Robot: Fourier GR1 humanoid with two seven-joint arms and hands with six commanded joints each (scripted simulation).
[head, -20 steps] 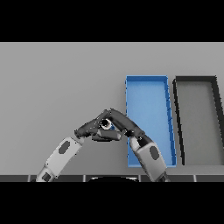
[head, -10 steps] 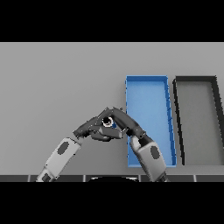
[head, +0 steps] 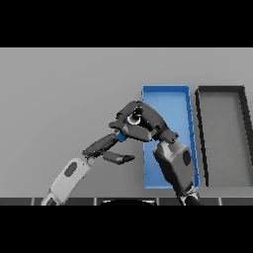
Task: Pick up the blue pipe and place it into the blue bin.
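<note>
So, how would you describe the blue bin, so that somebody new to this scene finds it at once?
On the grey table, look to the right half, where two long open trays lie side by side. The blue bin is the left one, partly covered by the right hand. Its neighbour, the black bin, is dark where this one is bright blue.

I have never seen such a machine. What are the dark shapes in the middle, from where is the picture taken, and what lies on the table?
The picture looks down from a humanoid robot's head at a grey table. The dark shapes are its two hands. The right hand is curled round a small blue pipe at the edge of the blue bin. The left hand shows open just below it. A black bin stands right of the blue one.
</note>
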